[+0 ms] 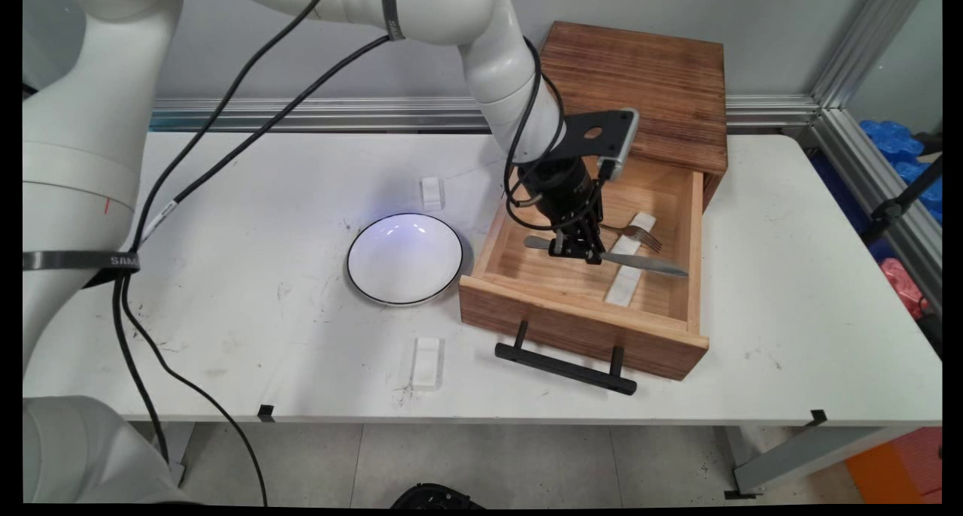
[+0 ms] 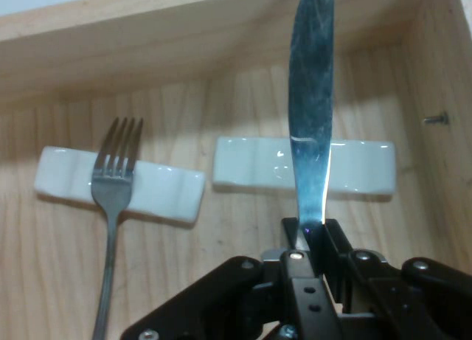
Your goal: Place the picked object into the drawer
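My gripper hangs inside the open wooden drawer, shut on a silver table knife near the middle of its length. The blade crosses over a white ceramic rest on the drawer floor; I cannot tell whether it touches. A fork lies beside it with its tines on a second white rest. In the main view the two rests look like one white strip.
The drawer sticks out of a dark wooden cabinet and has a black bar handle at the front. A white bowl sits just left of the drawer. Two small white blocks lie on the table.
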You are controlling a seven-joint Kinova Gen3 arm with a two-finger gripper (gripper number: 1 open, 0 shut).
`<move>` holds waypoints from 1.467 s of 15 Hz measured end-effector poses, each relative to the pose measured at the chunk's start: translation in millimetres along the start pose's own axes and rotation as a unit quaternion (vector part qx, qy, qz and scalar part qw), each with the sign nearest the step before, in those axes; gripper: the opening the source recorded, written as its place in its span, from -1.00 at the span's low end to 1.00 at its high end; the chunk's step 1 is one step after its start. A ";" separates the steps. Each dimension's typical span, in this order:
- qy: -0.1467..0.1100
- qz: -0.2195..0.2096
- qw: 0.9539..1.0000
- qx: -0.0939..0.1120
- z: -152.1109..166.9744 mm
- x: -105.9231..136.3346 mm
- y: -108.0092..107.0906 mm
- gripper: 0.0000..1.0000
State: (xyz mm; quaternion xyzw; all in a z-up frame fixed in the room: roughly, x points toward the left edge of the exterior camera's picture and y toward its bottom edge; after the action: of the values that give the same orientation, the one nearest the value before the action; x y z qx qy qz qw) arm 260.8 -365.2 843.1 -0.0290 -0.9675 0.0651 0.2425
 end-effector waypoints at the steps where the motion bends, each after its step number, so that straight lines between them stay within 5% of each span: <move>1: -0.001 -0.001 1.000 -0.001 2.4 -0.7 0.0 -1.00; 22: -0.016 -0.011 1.000 -0.004 40.9 -19.7 -2.6 -1.00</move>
State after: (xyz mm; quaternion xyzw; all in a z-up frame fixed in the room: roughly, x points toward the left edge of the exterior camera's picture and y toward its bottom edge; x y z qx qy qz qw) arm 258.7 -374.1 798.6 -0.0180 -0.9718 0.0592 0.2274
